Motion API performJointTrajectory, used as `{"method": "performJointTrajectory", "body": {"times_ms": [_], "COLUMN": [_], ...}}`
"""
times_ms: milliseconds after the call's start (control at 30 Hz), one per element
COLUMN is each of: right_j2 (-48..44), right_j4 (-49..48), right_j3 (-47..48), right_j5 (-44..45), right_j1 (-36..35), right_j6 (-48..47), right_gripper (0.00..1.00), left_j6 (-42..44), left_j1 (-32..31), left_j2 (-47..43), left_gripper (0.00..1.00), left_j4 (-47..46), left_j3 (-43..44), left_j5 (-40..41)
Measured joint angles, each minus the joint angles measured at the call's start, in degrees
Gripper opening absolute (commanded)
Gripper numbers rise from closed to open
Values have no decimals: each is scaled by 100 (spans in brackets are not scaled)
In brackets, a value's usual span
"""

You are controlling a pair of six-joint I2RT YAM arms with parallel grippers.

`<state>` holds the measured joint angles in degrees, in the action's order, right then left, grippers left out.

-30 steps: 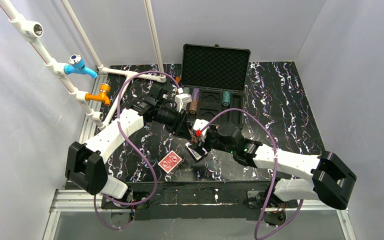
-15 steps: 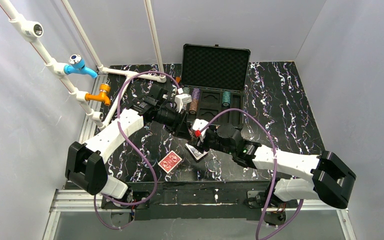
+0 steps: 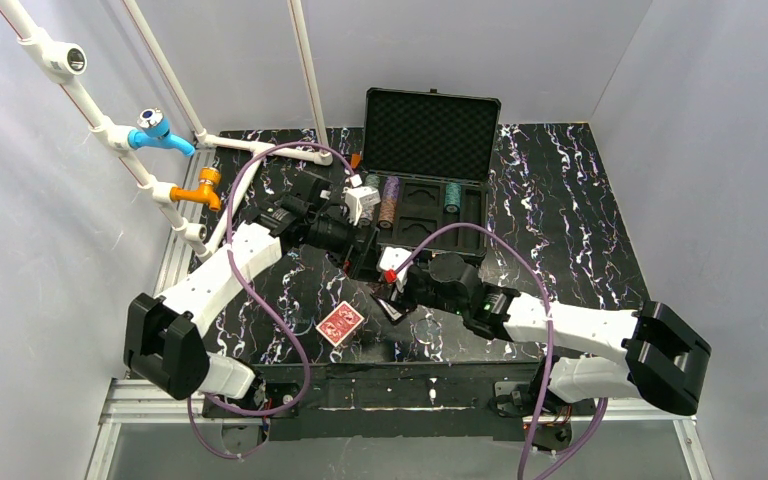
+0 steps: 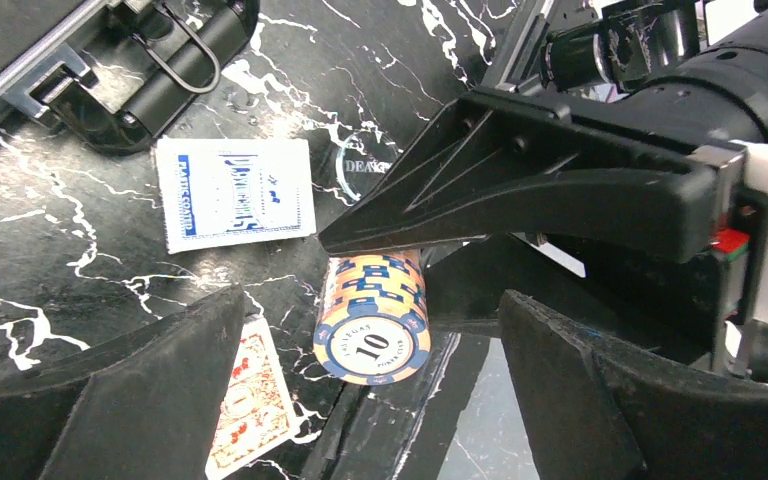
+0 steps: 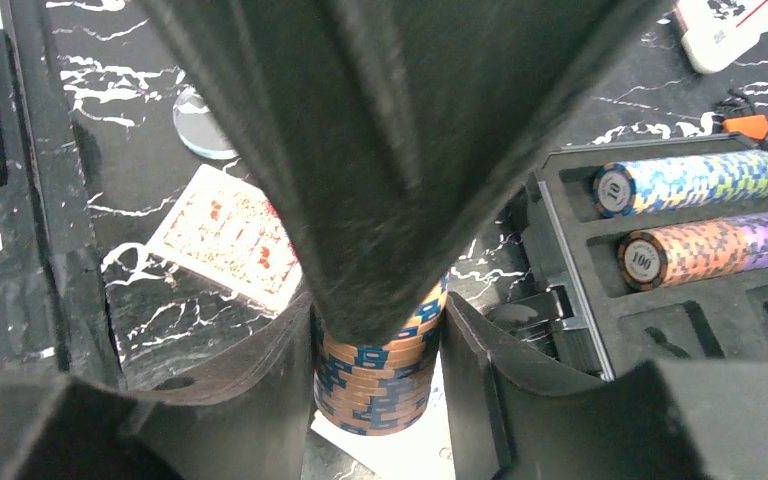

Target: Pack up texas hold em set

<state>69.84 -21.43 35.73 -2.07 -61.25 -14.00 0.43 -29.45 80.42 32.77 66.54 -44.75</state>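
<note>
Here, left of the middle of the table [image 3: 580, 200], the left gripper [image 4: 368, 298] hung released, its fingers spread wide and touching nothing. A red-backed deck [image 3: 340, 323] lay flat towards the table's near edge. In the left wrist view a blue-backed deck [image 4: 235, 192] lay flat beside the case's handle.

Between the spread fingers sat the chip stack [image 4: 372, 320], a short column of orange and blue striped chips with a "10" on its end face. The right gripper [image 5: 375, 340] was clenched on it, one finger pressed against each side.

The stack was probably dense for its size and hard, but it was only loose discs with smooth faces. A tilt or a slack squeeze could let them slide apart and scatter. Taking hold low and square across the column, and keeping it level, looked safest.

Further right, against the table's far edge, the black case [image 3: 430, 130] stood open with its foam lid upright. Three chip rows [image 5: 695, 182] already lay in its slots, with empty slots beside them.
</note>
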Motion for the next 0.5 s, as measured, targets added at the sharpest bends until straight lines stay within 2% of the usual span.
{"method": "performJointTrajectory", "body": {"times_ms": [267, 500], "right_j2": [-35, -365], "right_j4": [162, 208], "right_j3": [-273, -597], "right_j5": [13, 109], "right_j1": [-66, -66], "right_j6": [4, 90], "right_gripper": [30, 30], "left_j6": [-90, -258], "left_j1": [-2, 0], "left_j2": [-162, -483], "left_gripper": [98, 98], "left_j4": [-109, -190], "left_j3": [-7, -68], "left_j5": [494, 1473]}}
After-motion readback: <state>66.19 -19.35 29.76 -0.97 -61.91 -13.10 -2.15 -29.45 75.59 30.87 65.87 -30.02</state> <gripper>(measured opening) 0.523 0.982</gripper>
